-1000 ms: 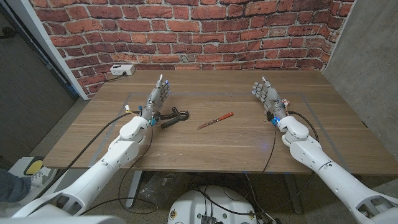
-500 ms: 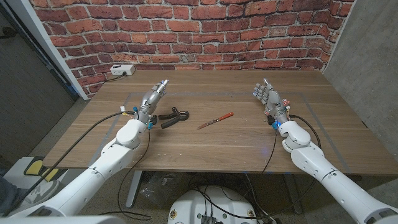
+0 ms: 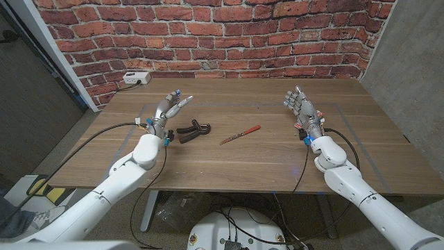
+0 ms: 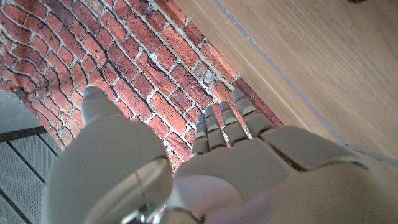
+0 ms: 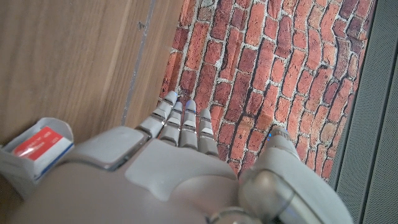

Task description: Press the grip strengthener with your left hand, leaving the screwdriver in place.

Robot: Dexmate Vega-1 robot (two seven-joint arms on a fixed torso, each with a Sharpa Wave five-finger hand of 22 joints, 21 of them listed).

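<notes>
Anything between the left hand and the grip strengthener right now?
Nothing visible. In the head view the left hand is open beside the grip strengthener, with only bare table between them. The screwdriver lies on the strengthener's far side, away from that hand.

No legible text, brand, number or sign. A red label on a small white box (image 5: 38, 144), seen in the right wrist view beside the right hand (image 5: 161, 180), is too blurred to read.

Lab/test rig: wood table (image 3: 263, 156), brick wall (image 3: 229, 35), loose cables (image 3: 104, 132).
</notes>
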